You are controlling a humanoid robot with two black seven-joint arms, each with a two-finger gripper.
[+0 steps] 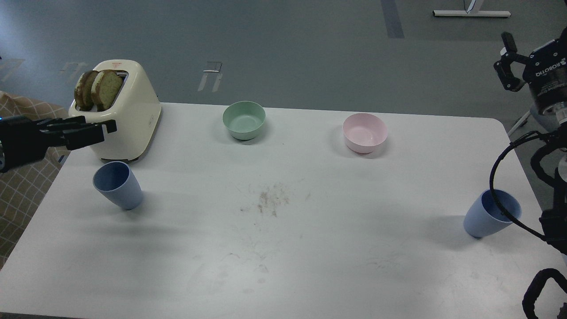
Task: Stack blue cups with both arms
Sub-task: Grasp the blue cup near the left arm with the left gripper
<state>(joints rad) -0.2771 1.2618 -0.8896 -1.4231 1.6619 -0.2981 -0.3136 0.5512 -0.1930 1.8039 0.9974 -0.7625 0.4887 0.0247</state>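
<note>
Two light-blue cups stand upright on the white table (310, 257). The left cup (117, 185) is near the left edge, in front of the toaster. The right cup (489, 216) is near the right edge, partly crossed by a black cable of my right arm. My left gripper (104, 126) reaches in well above the table from the left edge, fingers pointing right, above and behind the left cup and apart from it; it is dark and seen side-on. My right gripper (504, 60) is high at the far right, beyond the table's back edge, open and empty, far from the right cup.
A cream toaster (133, 115) with two bread slices (98, 87) stands at the back left, just behind my left gripper. A green bowl (244, 119) and a pink bowl (365, 132) sit along the back. Crumbs (270, 201) lie mid-table. A checked cloth (22, 177) shows at the left.
</note>
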